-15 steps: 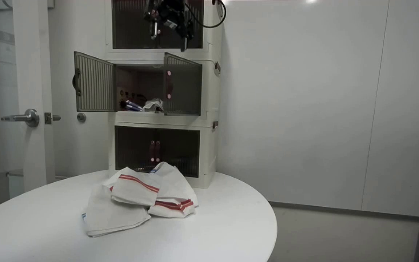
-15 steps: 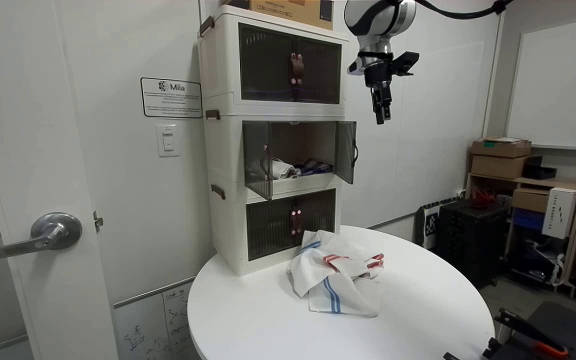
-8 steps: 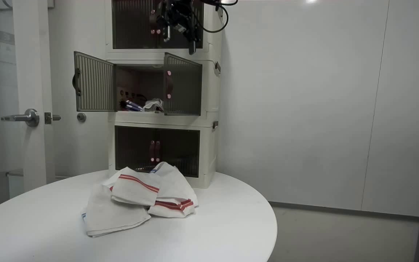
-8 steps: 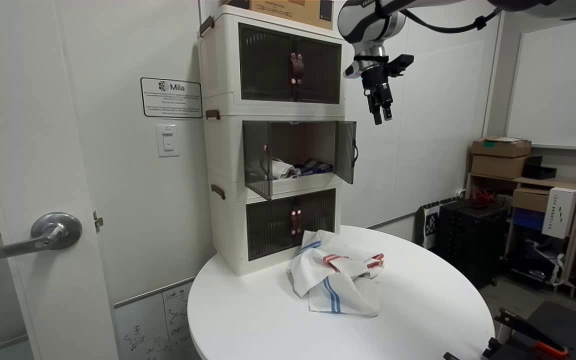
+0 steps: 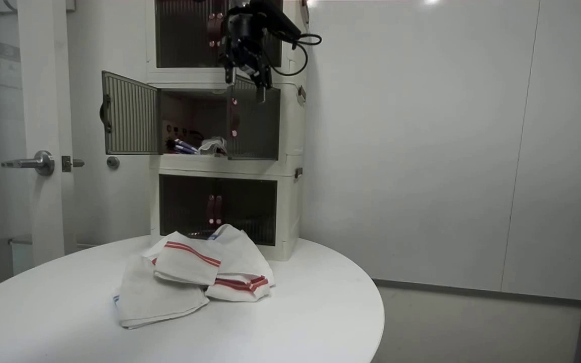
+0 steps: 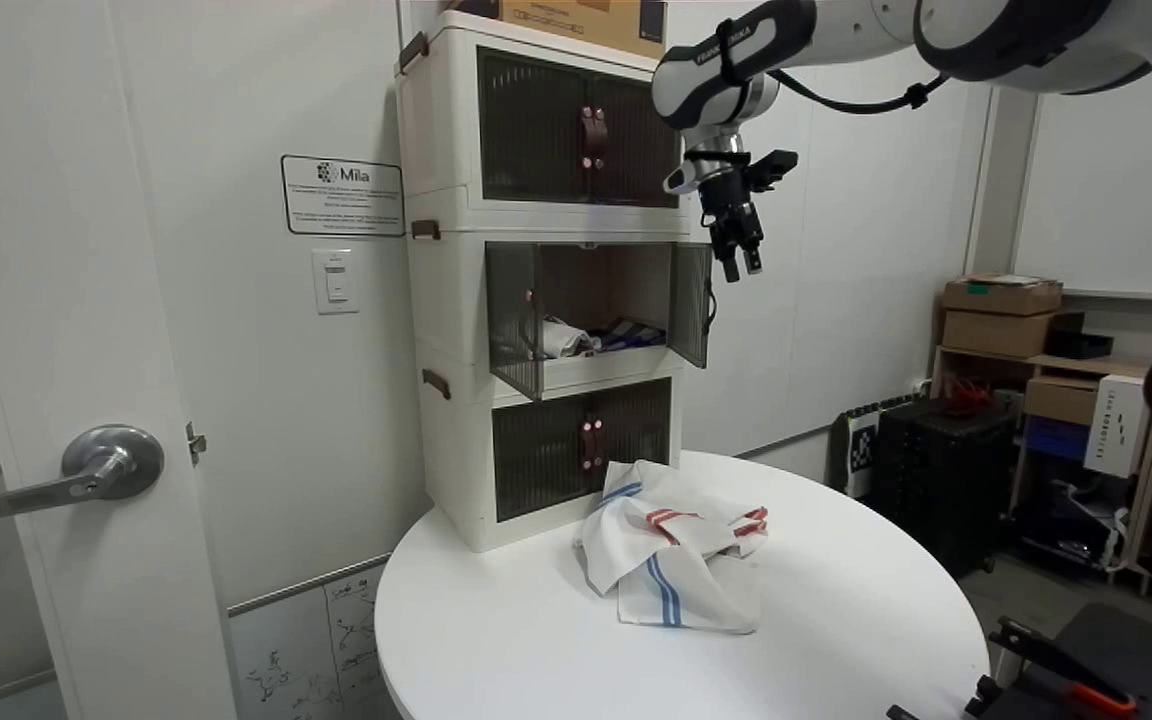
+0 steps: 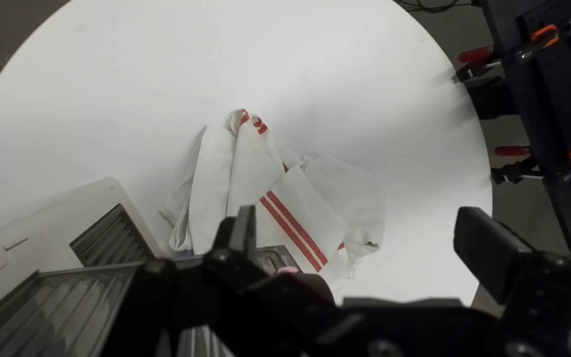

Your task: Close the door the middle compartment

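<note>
Into the closing job, and at the approach by the look of it — poised short of first contact. Wide open in both exterior views: the middle compartment (image 6: 633,282), at the centre of the white cabinet (image 6: 446,300), with the left panel (image 5: 131,115) and the right panel (image 5: 260,127) both swung outward. Likely to begin with the right one, judging by the hover close to its top edge; hard to judge the exact gap there. Calling next, most probably, for a dip lower along that panel's outer face, then a sweep left and toward the far side, pushing close to the handle (image 5: 235,117) for an easy swing. After that, across to the left panel for a mirrored shove to the right. Now for the pose: pointing downward with a slight tilt, slung from the arm (image 6: 856,30) stretched in from the right in an exterior view, with the gripper (image 5: 245,87) empty, fingers (image 7: 488,253) parted wide in the wrist view, pinching nothing, and well above the heaped cloth (image 7: 315,210) on the table (image 7: 355,79). Worth lowering with care — at risk of catching the panel's top edge on the way down.
</note>
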Tool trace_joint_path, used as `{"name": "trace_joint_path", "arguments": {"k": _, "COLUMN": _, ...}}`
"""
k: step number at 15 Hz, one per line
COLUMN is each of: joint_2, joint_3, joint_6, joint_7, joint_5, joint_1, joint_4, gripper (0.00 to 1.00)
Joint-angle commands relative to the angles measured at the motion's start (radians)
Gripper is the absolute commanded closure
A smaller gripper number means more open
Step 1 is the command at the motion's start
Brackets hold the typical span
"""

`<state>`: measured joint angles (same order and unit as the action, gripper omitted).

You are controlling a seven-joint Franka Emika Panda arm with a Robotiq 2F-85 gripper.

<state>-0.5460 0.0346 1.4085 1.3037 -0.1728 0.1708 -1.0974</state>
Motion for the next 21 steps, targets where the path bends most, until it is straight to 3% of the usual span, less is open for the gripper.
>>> {"name": "trace_joint_path", "arguments": {"k": 1, "joint_2": -0.049, "joint_3": -0.015, "joint_6": -0.007, "joint_7": 0.035, "joint_5": -0.006, "joint_1": -0.012, "joint_4": 0.051, "gripper": 0.0}}
{"name": "trace_joint_path", "arguments": {"k": 8, "joint_2": -0.04, "joint_3": -0.035, "joint_6": 0.124, "joint_7": 0.001, "joint_5": -0.003, "joint_1": -0.056, "joint_4": 0.015, "gripper": 0.0}}
{"name": "trace_joint_path", "arguments": {"k": 13, "joint_2": -0.037, "joint_3": -0.031, "joint_6": 0.269, "joint_7": -0.267, "joint_5": 0.102, "joint_1": -0.073, "joint_4": -0.002, "gripper": 0.0}}
{"name": "trace_joint_path", "arguments": {"k": 21, "joint_2": -0.06, "joint_3": -0.024, "joint_6": 0.353, "joint_7": -0.687, "joint_5": 0.192, "joint_1": -0.08, "joint_4": -0.023, "gripper": 0.0}}
